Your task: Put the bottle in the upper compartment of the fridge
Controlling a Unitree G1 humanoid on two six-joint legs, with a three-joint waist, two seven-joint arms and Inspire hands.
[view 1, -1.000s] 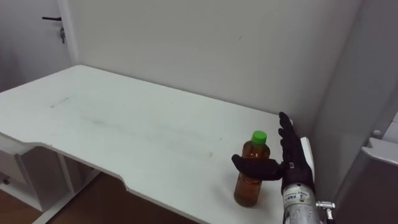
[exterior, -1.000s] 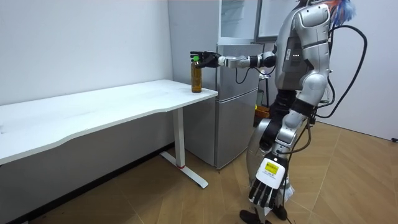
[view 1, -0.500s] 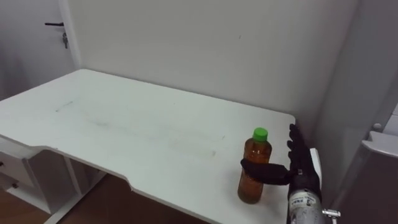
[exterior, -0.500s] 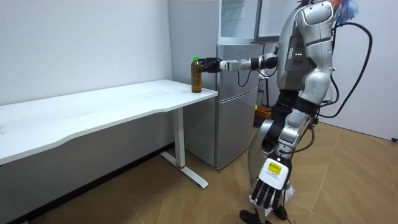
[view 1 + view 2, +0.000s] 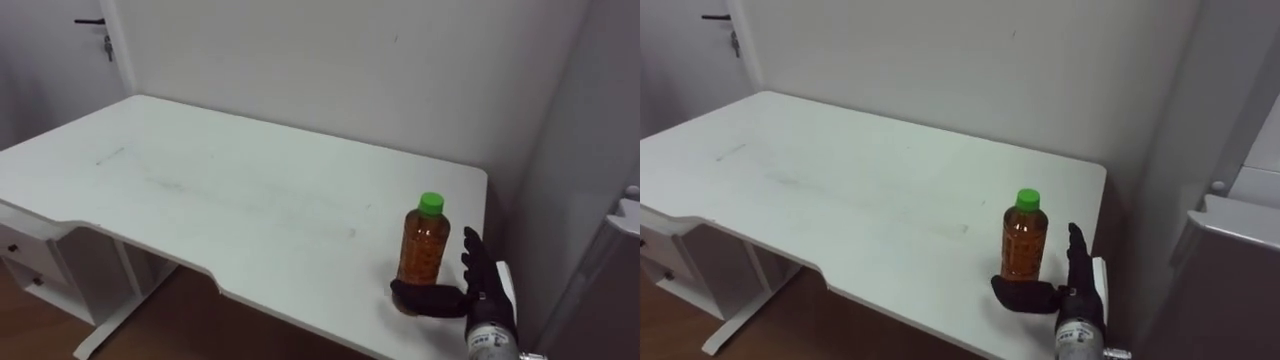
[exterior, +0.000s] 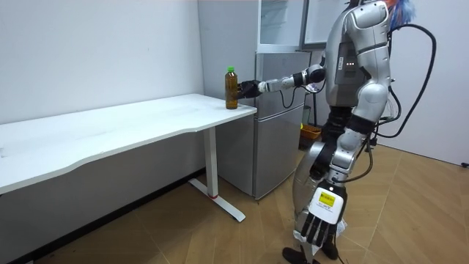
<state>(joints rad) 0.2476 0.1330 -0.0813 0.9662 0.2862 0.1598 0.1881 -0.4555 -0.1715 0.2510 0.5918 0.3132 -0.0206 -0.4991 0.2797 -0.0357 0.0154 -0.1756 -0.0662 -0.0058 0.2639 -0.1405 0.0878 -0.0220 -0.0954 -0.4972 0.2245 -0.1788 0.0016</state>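
The 2 eye views look from the robot's head, down and forward across the white tabletop (image 5: pixel 250 190) to the wall (image 5: pixel 350 70) behind it. They are near enough that the bottle (image 5: pixel 423 245) and the right hand (image 5: pixel 482 292) sit low at the lower right. The right eye view is set slightly aside from the left, so the same things stand further left in it. The room view looks from well off in the room, facing the tabletop's front edge, with the whole robot and the fridge (image 6: pixel 282 125) on the room view's right. All 3 views share the tabletop's fridge end, the bottle and the right hand.
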